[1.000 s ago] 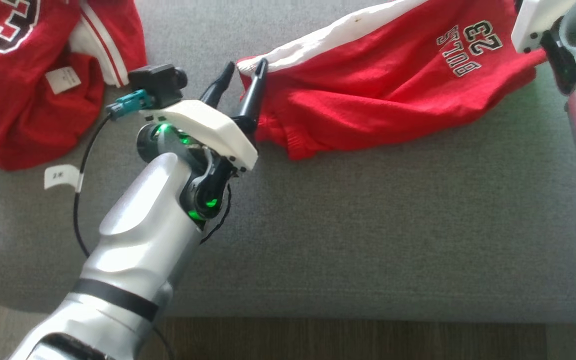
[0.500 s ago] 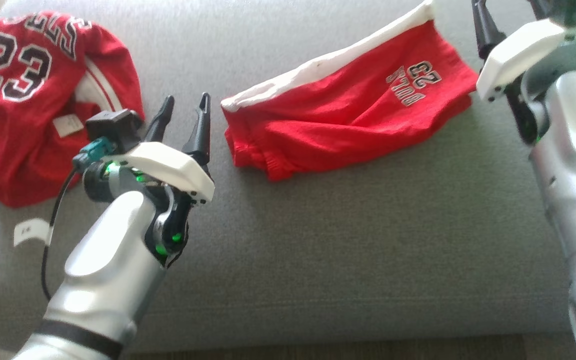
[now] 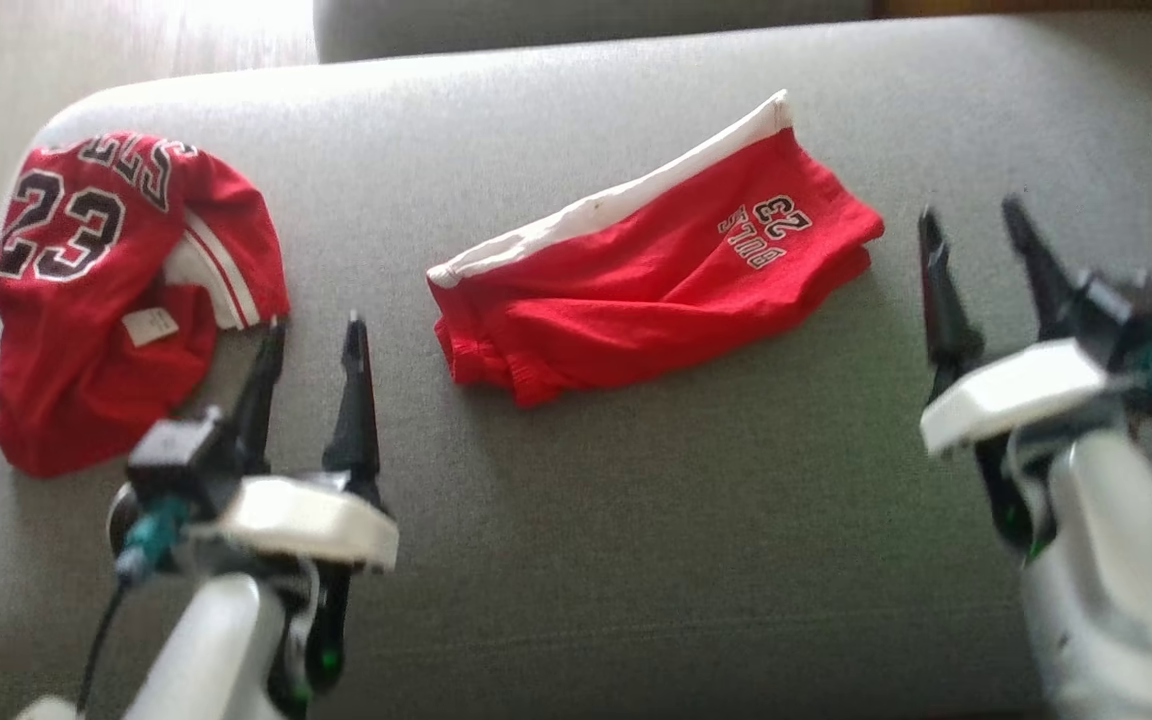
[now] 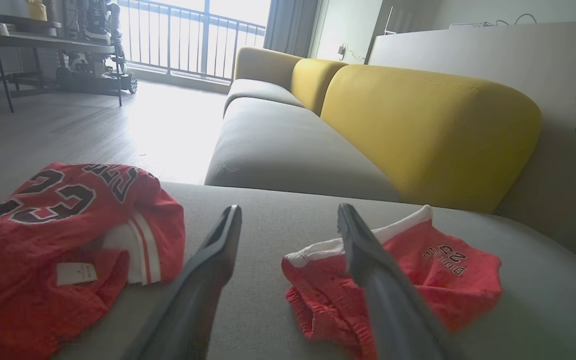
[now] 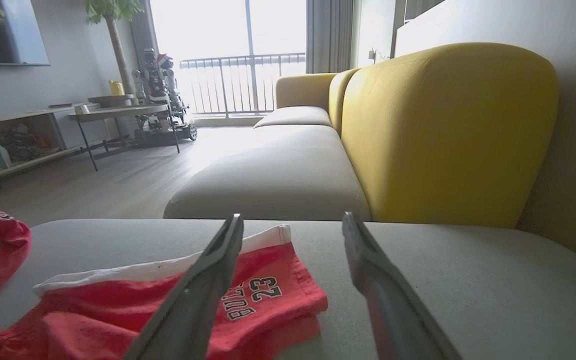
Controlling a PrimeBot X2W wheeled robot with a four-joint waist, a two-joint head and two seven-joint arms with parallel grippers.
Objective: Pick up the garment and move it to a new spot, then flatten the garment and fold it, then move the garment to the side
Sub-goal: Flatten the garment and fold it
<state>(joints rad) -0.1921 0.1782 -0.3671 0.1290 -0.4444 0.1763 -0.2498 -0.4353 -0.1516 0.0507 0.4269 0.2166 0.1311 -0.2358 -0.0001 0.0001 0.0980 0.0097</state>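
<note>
The garment, a pair of red shorts (image 3: 656, 290) with a white waistband and "BULLS 23" print, lies folded on the grey cushion (image 3: 636, 520). My left gripper (image 3: 315, 325) is open, short of the shorts' left end and apart from it. On the other side my right gripper (image 3: 968, 212) is also open, just off the shorts' right end, holding nothing. In the left wrist view the shorts (image 4: 448, 280) lie beyond and right of the open left gripper (image 4: 289, 210). The right wrist view has the shorts (image 5: 278, 295) under and left of the open right gripper (image 5: 292, 217).
A crumpled red "23" jersey (image 3: 86, 290) lies at the cushion's left end, close to my left gripper; it shows as the jersey (image 4: 43, 235) in the left wrist view. A yellow backrest (image 5: 443, 130) rises behind the cushion. Wooden floor (image 3: 86, 50) lies past the left edge.
The head camera has pulled back. My left gripper has drawn away from the shorts' left corner, and my right gripper has come back from their right end. The shorts lie free.
</note>
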